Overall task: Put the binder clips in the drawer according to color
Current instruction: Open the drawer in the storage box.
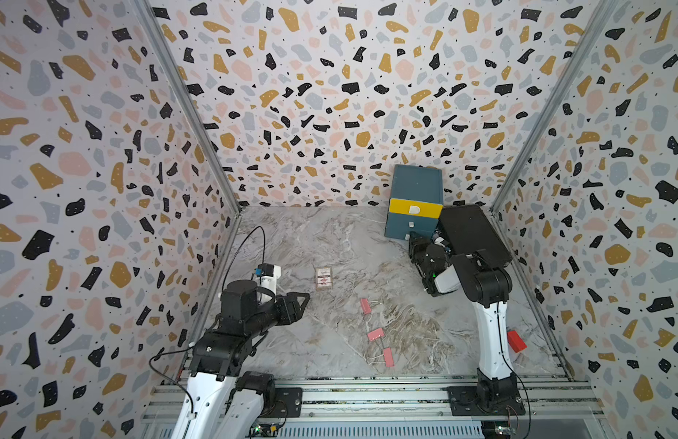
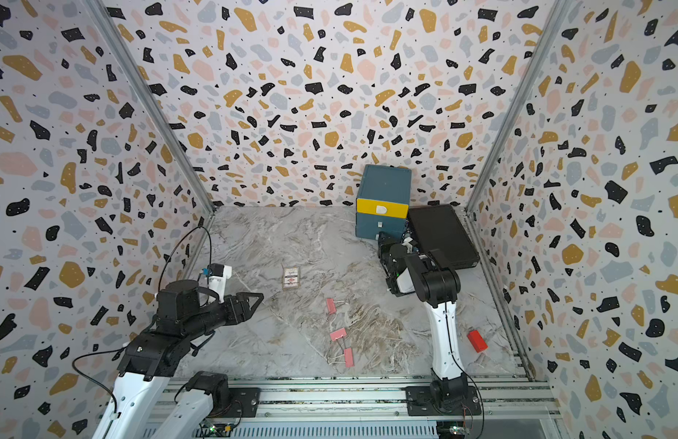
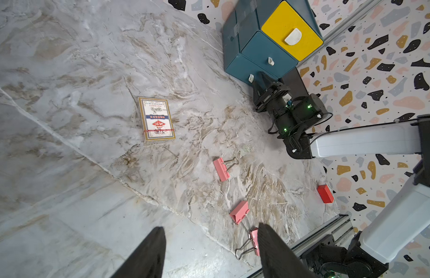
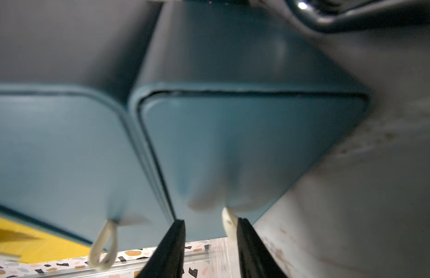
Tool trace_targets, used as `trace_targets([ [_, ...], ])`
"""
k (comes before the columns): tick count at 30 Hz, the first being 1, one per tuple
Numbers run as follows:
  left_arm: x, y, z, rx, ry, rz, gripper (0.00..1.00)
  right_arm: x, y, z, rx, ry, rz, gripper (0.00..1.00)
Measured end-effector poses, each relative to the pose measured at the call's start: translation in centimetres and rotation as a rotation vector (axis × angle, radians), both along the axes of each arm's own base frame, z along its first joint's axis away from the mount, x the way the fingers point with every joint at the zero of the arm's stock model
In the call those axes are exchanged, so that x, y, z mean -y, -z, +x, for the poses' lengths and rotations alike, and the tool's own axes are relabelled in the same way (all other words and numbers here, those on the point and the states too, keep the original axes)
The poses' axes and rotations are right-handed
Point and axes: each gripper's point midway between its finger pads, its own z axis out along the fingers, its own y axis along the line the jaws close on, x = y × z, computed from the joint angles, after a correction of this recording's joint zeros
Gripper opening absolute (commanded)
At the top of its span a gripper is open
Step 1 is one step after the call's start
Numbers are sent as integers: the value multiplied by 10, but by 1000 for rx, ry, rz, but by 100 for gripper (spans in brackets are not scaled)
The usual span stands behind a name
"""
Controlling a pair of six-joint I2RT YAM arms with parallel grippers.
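Along the table's (image 1: 311,235) far edge, right of middle, the drawer (image 1: 415,186) is standing with all three fronts closed, hiding any contents. The right gripper (image 4: 210,222) is bracketing the lowest white tab (image 4: 229,225), jaws narrowly apart. Three pink binder clips (image 1: 375,334) are lying toward the near edge's middle. The left gripper (image 3: 210,227) is hovering left of them, jaws moderately apart, gripping nothing.

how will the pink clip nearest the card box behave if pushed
The pink clip looks small and thin, so it is probably light and apt to slide on the smooth table. Lying flat, it seems unlikely to roll. Its wire handles may swivel if grabbed.
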Motion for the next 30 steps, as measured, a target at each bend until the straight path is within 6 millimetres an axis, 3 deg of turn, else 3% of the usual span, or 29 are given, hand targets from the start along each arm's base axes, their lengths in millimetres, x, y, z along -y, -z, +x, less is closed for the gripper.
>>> trace_targets([
  [8, 3, -2, -2, 3, 18, -13, 65, -5, 2, 8, 13, -28, 22, 40],
  [17, 4, -2, -3, 3, 27, -17, 65, -11, -1, 11, 16, -42, 23, 18],
  [24, 5, -2, -3, 3, 29, -18, 64, -9, 4, 11, -4, -35, 17, 14],
  [30, 6, -3, -4, 2, 34, -21, 64, -8, 5, 11, -8, -28, 10, 0],
])
